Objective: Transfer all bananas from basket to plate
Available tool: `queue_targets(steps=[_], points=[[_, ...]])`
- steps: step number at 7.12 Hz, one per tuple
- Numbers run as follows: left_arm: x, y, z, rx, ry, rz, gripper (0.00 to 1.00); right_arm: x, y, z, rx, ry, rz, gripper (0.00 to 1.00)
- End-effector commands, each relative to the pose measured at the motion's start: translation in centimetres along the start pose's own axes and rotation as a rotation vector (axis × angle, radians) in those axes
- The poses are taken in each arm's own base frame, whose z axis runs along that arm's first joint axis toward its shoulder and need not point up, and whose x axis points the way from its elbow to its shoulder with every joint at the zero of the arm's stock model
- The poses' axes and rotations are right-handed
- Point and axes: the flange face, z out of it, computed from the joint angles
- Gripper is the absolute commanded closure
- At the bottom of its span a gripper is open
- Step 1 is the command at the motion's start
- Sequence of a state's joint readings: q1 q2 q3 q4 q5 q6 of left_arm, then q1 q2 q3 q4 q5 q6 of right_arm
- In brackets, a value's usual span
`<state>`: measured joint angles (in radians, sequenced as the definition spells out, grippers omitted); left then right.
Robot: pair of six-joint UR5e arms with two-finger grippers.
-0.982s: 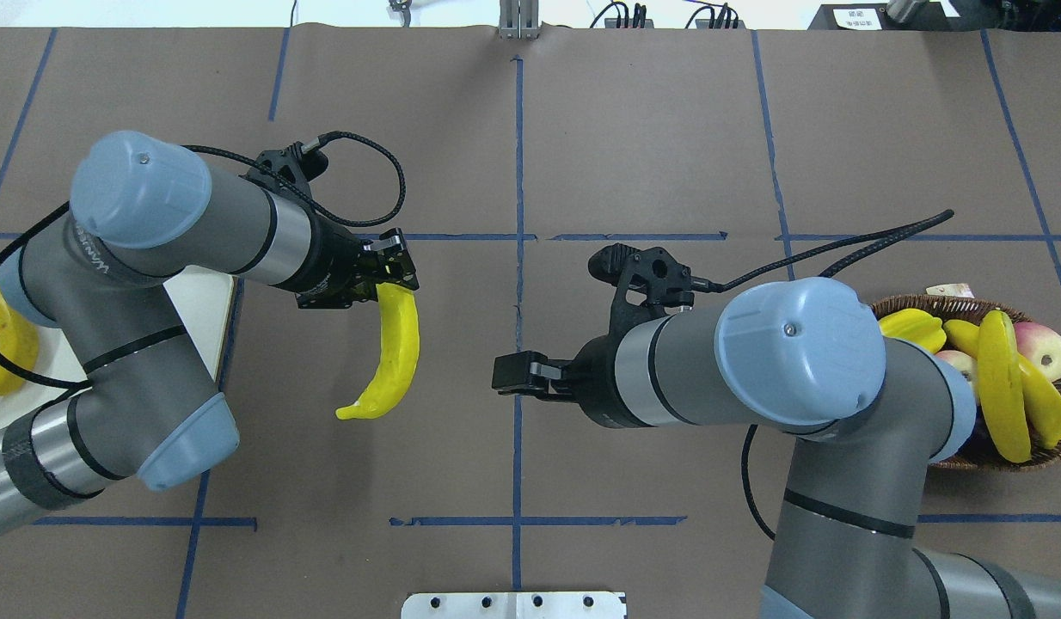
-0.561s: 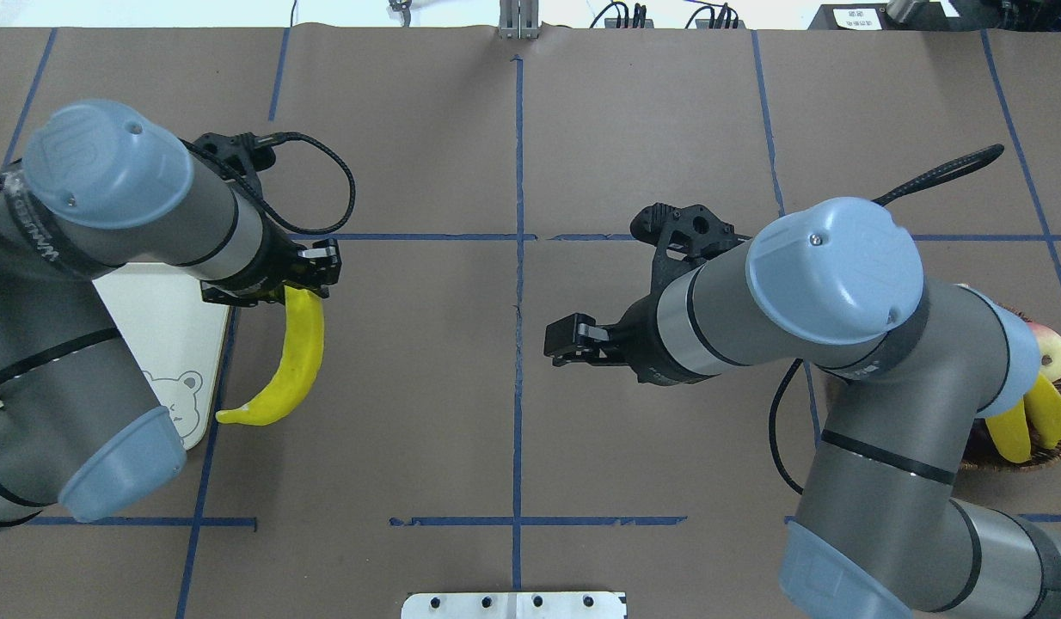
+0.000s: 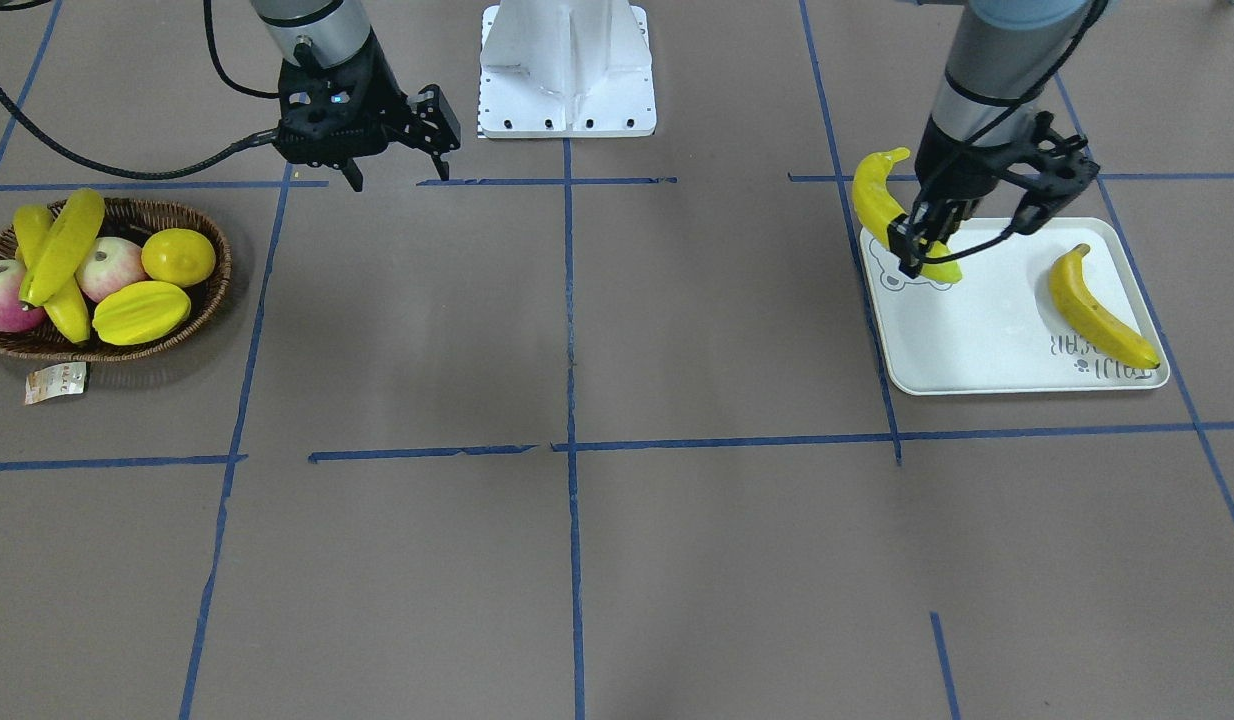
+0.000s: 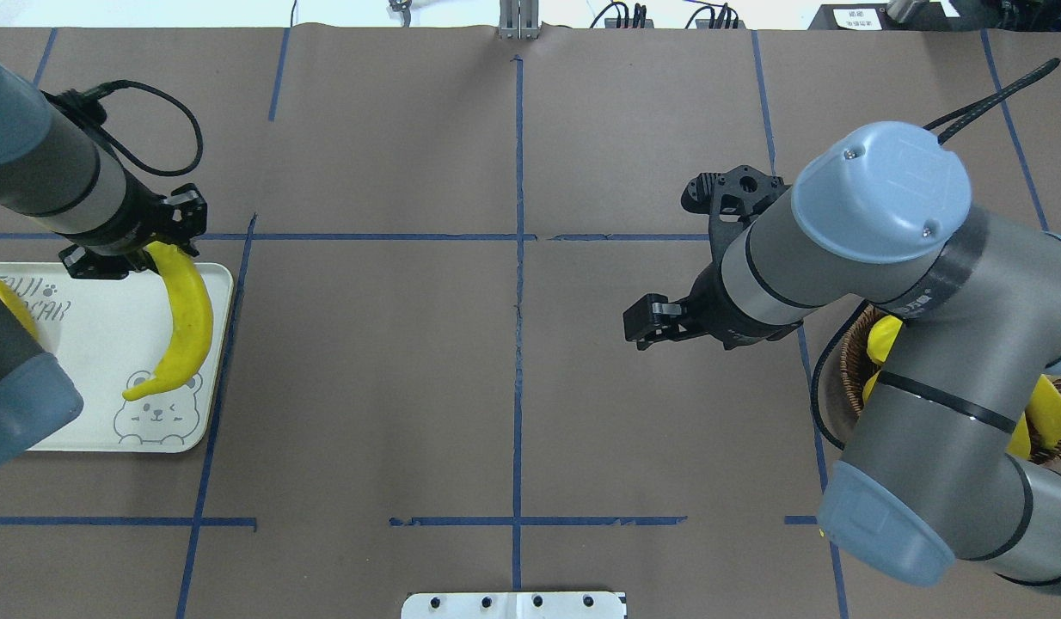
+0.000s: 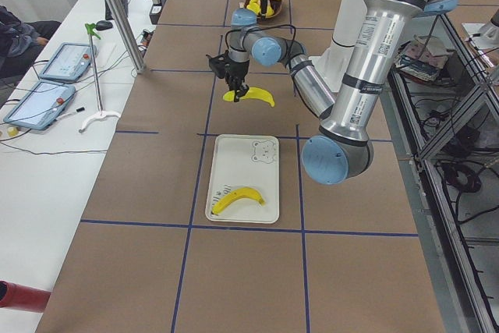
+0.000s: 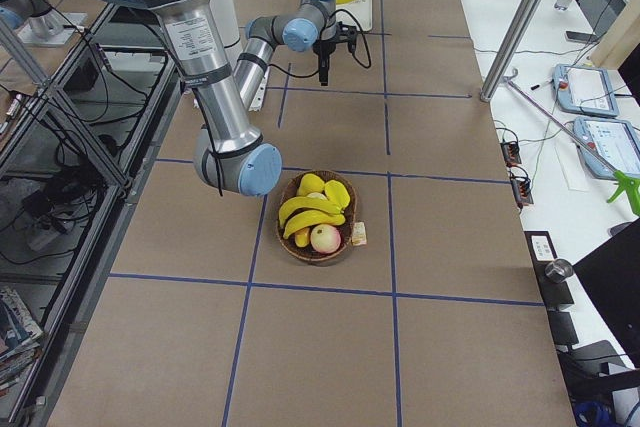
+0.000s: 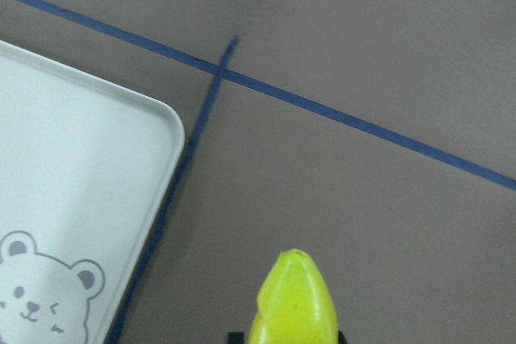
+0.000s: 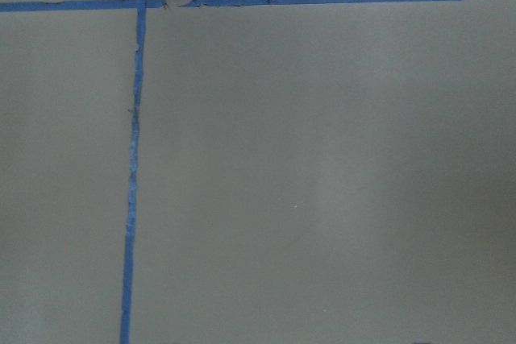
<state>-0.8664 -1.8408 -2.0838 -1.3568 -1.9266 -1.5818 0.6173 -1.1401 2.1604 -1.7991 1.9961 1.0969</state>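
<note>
My left gripper (image 4: 165,248) is shut on the upper end of a yellow banana (image 4: 189,327) and holds it just beside the plate (image 4: 83,344). This banana (image 3: 880,205) and the left gripper (image 3: 925,245) also show in the front view, where a darker banana (image 3: 1099,310) lies on the plate (image 3: 977,345). The held banana's tip (image 7: 294,304) shows in the left wrist view. My right gripper (image 4: 640,328) is open and empty over bare table. Three bananas (image 3: 59,250) lie in the basket (image 3: 209,292), which my right arm mostly hides in the overhead view.
The basket also holds a starfruit (image 3: 142,312), a lemon (image 3: 178,256) and two apples (image 3: 109,268). A paper tag (image 3: 55,382) lies beside it. Blue tape lines cross the brown table. The robot's white base (image 3: 567,70) stands at the table's edge.
My left arm has carried the banana left from mid-table to just beside the plate. My right arm has drawn back to the right, toward the basket, with its gripper empty.
</note>
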Motion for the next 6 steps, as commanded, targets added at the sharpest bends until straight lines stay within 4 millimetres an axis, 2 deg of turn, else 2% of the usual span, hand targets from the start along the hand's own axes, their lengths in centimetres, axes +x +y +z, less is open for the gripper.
queue_targets(steps=[1,3,4,5,6], points=[[-4.8,-6.7,2.5,0.048,-0.020,-0.138,1.00,3.9,-1.1,-0.2,-0.011,0.041,-0.054,0.00],[-11.4,-11.4,8.3,-0.021,0.052,-0.165,1.00,4.5,-1.3,-0.2,-0.010,0.048,-0.067,0.00],[-14.3,-13.3,13.1,-0.022,0.076,-0.154,1.00,4.8,-1.1,-0.3,-0.010,0.048,-0.067,0.00],[-15.6,-14.6,15.6,-0.020,0.102,-0.151,1.00,4.8,-1.0,-0.6,-0.008,0.044,-0.069,0.00],[-16.1,-14.9,16.5,-0.022,0.091,-0.193,1.00,4.8,-0.8,-0.8,-0.006,0.041,-0.071,0.00]])
